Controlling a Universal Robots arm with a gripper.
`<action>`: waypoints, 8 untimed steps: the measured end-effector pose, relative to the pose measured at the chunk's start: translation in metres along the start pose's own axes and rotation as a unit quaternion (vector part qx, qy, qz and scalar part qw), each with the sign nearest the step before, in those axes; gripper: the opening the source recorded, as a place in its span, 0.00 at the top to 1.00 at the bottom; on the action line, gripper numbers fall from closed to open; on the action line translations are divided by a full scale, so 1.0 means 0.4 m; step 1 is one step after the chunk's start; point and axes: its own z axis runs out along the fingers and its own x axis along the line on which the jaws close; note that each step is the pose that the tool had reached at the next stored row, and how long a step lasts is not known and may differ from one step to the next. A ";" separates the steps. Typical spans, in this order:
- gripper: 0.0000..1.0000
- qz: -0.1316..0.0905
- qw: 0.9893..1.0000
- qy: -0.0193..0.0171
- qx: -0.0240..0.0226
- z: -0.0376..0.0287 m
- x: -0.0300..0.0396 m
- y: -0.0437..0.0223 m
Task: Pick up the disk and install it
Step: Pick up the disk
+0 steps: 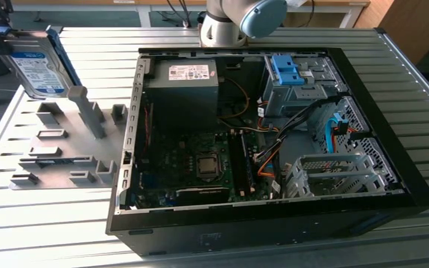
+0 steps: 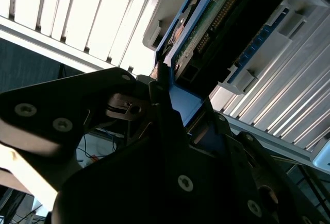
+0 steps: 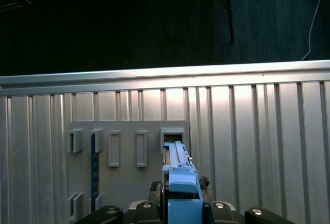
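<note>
The disk [image 1: 42, 66], silver with a white-and-blue label and a blue carrier rail, hangs tilted above the far end of the grey fixture plate [image 1: 62, 167] at the exterior view's left. My gripper [image 1: 0, 40] is shut on its upper end. The first wrist view shows the disk [image 3: 180, 175] edge-on between my fingers, over an empty slot of the plate [image 3: 129, 183]. Its green circuit-board side [image 2: 206, 28] and blue rail [image 2: 183, 100] face the second wrist view.
An open black computer case [image 1: 393, 184] lies on the slatted metal table [image 1: 43, 234]. Inside it are a grey power-supply box [image 1: 181, 92], a grey drive bay topped by a blue bracket [image 1: 287, 70], a motherboard [image 1: 199, 167] and a metal cage [image 1: 334, 173].
</note>
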 end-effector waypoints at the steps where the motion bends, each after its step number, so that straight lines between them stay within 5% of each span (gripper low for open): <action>1: 0.64 0.000 1.000 0.000 0.000 -0.001 0.000 0.000; 8: 0.64 0.000 1.000 0.000 0.000 -0.005 0.000 0.000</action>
